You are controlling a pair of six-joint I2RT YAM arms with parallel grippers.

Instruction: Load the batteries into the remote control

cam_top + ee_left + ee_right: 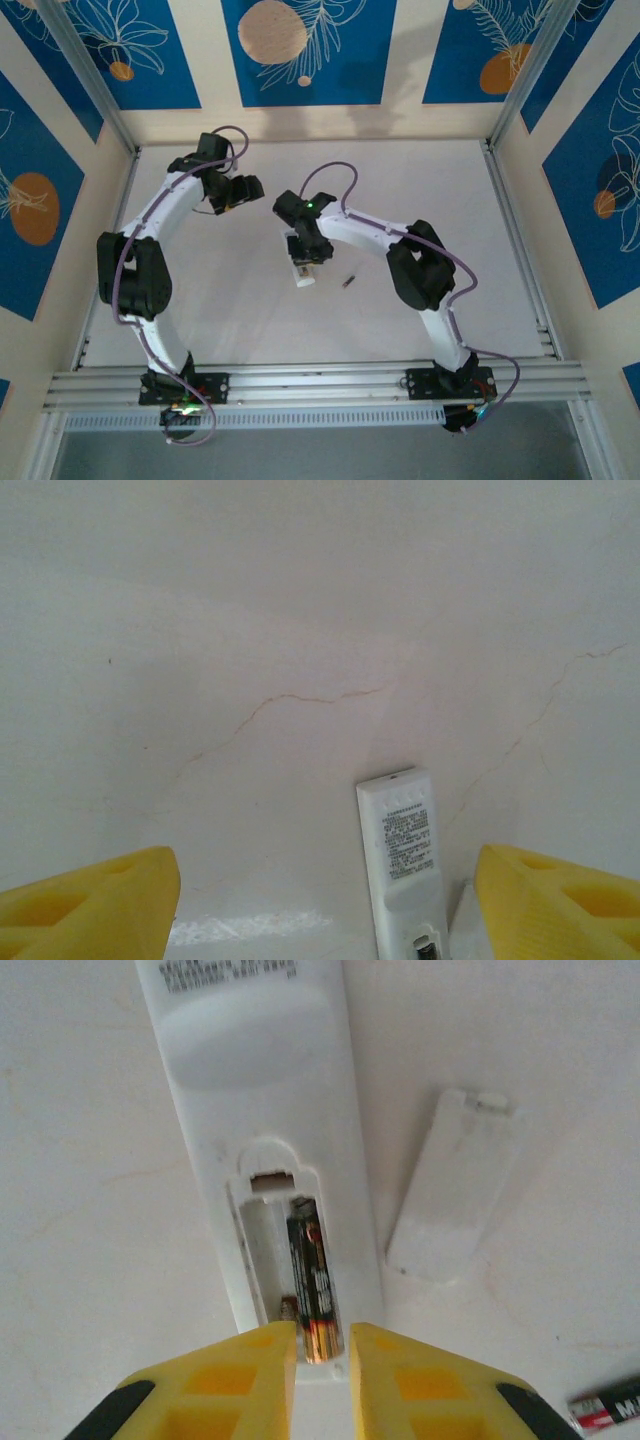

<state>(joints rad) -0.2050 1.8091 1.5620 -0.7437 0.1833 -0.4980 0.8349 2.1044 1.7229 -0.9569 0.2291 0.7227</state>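
Right gripper (323, 1345) hangs over the single remote (265, 1090), jaws nearly together; whether they pinch anything I cannot tell. Two batteries: seated battery (312, 1270) in the remote's bay (262, 1260), loose battery (610, 1405) on the table (100, 1210). One cover (450, 1185) lies beside the remote. Left gripper (325, 890) stands spread wide.

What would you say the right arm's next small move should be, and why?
Probably open the right gripper a little and lift clear, so it can fetch the loose battery. The seated battery already lies in the remote, with the jaws part open over its near end, while the empty slot beside it waits.
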